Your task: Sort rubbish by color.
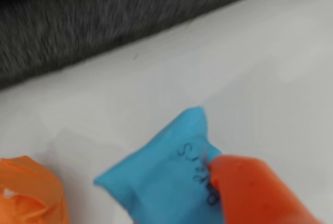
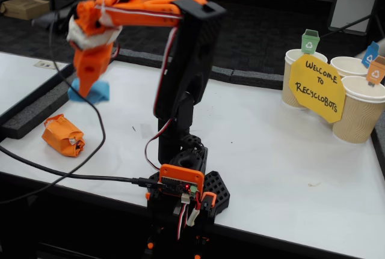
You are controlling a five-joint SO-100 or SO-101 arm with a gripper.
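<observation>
Wrist view. Orange plastic claw point(image 1: 216, 174): one finger point(image 1: 260, 193) enters from the lower right corner, its tip pressed against the light blue crumpled paper bundle point(image 1: 161, 177); the second finger is hidden, so the grip cannot be confirmed here. The bundle bears dark handwriting, too blurred to read. Orange crumpled paper bundle point(image 1: 28, 193): lower left corner, cut off by the frame edge, apart from the blue one. Surface: white bench point(image 1: 250, 57), with a dark grey strip point(image 1: 104, 16) along its far edge. Whole picture motion-blurred.

Fixed view. Orange and black robot arm point(image 2: 180, 48): stands on a black base at the near bench edge, upper link reaching left, wrist bent downward. Claw point(image 2: 87, 88) points down with the light blue bundle point(image 2: 96, 92) at its tip, above the bench; fingers appear closed on it. Orange bundle point(image 2: 63, 136) lies on the white bench point(image 2: 277, 151) below and left of the claw, well apart. Tan paper cups point(image 2: 355, 112) with coloured tags stand at far right behind a yellow sign point(image 2: 317, 88) reading "Welcome to Recyclobots". Background dark; floor and furniture indistinct.
</observation>
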